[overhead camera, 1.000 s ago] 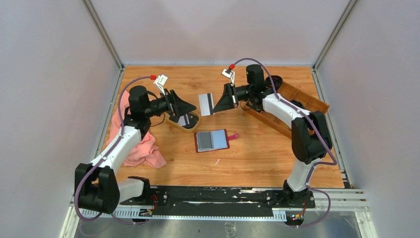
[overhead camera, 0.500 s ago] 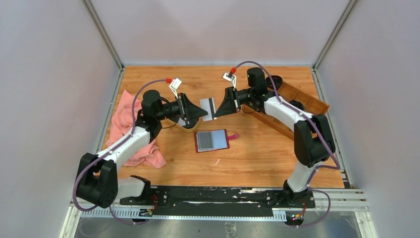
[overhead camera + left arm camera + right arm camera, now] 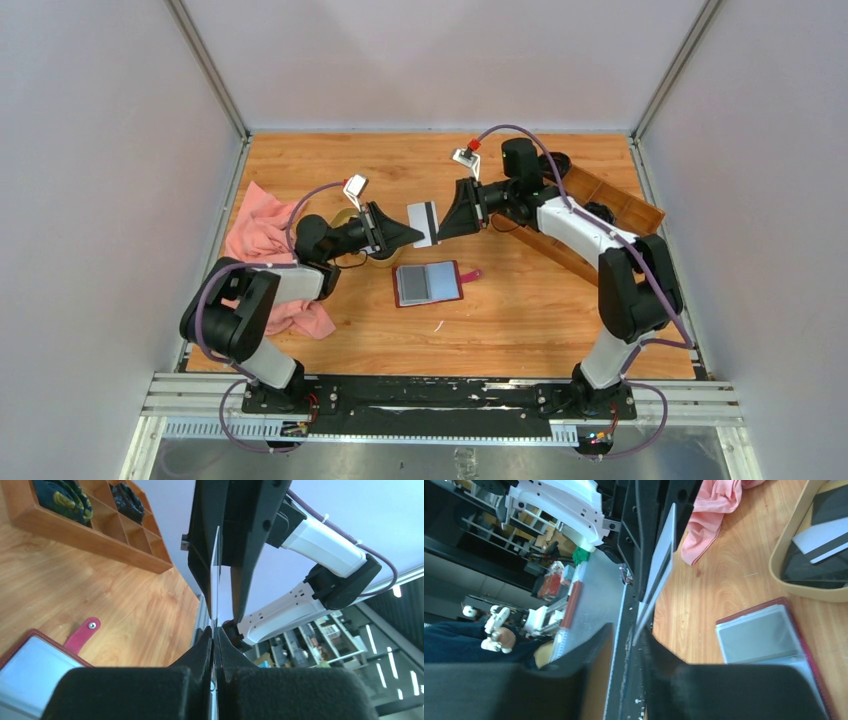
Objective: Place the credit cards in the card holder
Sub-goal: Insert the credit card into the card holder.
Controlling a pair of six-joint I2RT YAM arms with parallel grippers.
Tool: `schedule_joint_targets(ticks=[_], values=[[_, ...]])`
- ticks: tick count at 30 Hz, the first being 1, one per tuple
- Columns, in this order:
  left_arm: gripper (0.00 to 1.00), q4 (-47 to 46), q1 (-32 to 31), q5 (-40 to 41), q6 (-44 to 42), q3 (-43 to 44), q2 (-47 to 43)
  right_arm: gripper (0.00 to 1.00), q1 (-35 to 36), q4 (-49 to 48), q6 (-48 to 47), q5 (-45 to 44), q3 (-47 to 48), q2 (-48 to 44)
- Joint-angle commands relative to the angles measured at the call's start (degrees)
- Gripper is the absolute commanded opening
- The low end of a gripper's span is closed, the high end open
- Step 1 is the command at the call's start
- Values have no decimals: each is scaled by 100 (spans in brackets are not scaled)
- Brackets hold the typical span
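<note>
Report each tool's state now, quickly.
Left tool: closed on the white card.
Right tool: around the same card; partly open and opening.

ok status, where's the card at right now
Left hand shut on card, midair. Right hand round its other end, opening. Holder lies open, nothing blocking it.

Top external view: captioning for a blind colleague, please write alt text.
The left gripper and right gripper meet at a white striped card near the open red card holder on a wooden table; pink cloth left, compartment tray right.
</note>
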State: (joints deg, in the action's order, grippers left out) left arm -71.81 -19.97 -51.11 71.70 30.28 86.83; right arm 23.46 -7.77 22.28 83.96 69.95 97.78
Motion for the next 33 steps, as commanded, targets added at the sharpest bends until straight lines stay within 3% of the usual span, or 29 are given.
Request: schedule_joint_targets(ticks=[1,4,10,15,28,33], values=[[0,-1631,-59,-42,687,-246,236,39,-59,282,-361,64,13,-370],[0,-1632,-60,-9,616,-335,132,52,-312,785,-706,-258,242,-468],[0,-1617,-207,301,476,-383,-13,55,-584,1178,-402,-895,709,-291],[0,-1560,-350,589,352,-383,-84,56,-507,554,501,-896,923,-138],[0,-1145,-488,892,6,-396,-155,52,-78,-128,1323,-943,893,-110],[0,-1144,-538,951,-11,-383,-140,36,-10,-264,1529,-1020,902,-44]])
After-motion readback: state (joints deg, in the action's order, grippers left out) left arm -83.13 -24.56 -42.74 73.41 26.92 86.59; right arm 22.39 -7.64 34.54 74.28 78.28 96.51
